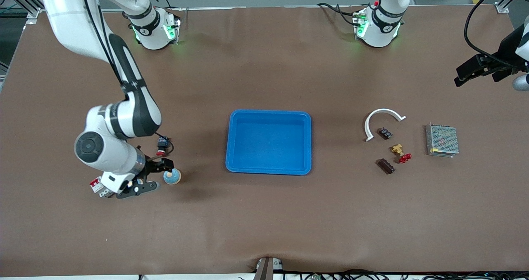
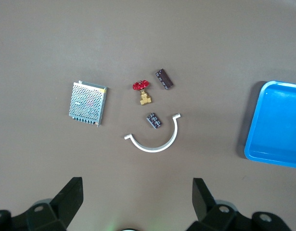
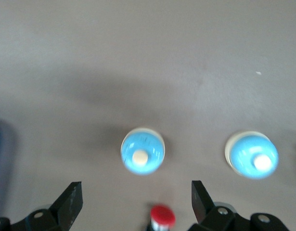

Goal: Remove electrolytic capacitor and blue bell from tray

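**Both grippers open, bell and capacitor on the table, tray bare**

Front view:
- Red-and-white part (image 1: 96, 185) is nearest the camera. It sits well off the blue tray (image 1: 268, 170) toward the right arm's end, half under the right wrist.
- Right gripper (image 1: 159, 174) is low over the table between that part and the tray, fingers apart and holding nothing.
- Bell (image 1: 172, 176) rests on the table just at its fingertips. A red-capped part (image 1: 160, 149) lies a little farther from the camera.
- Toward the left arm's end from the tray lie the white arc (image 1: 382, 112), the capacitor (image 1: 385, 133) inside its curve, a brass valve with a red handle (image 1: 400, 151), a dark block (image 1: 386, 166) and a mesh box (image 1: 442, 140).
- Left gripper (image 1: 458, 79) hangs in the air at that table end and waits.

Left wrist view:
- Left gripper (image 2: 136, 192) has its fingers wide apart and empty, high over the table.
- Capacitor (image 2: 154, 120) sits within the arc (image 2: 152, 147), well apart from the tray (image 2: 251, 144).

Right wrist view:
- Right gripper (image 3: 136, 195) has its fingers spread, with nothing gripped.
- Bell (image 3: 142, 150) lies ahead, in line with the gap.
- Second blue bell (image 3: 251, 155) lies beside it, apart.
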Motion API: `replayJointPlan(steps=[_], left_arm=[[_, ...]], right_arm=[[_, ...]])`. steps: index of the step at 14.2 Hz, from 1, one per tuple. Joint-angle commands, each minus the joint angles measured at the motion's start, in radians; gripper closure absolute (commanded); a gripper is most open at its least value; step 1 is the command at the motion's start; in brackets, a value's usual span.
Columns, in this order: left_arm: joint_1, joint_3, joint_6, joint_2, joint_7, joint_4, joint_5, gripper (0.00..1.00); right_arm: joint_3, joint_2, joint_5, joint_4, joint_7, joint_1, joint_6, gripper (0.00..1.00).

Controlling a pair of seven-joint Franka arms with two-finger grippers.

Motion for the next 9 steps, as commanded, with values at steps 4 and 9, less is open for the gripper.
replayJointPlan(steps=[4, 9], left_arm=[[0.006, -0.001, 0.002, 0.005, 0.021, 0.014, -0.010, 0.00], [0.007, 0.001, -0.001, 0.005, 0.021, 0.014, -0.010, 0.00]], right_arm=[[-0.064, -0.281, -0.016, -0.033, 0.016, -0.021, -0.375, 0.00], [-0.102, -0.453, -0.027, -0.034, 0.060, -0.021, -0.535, 0.00]])
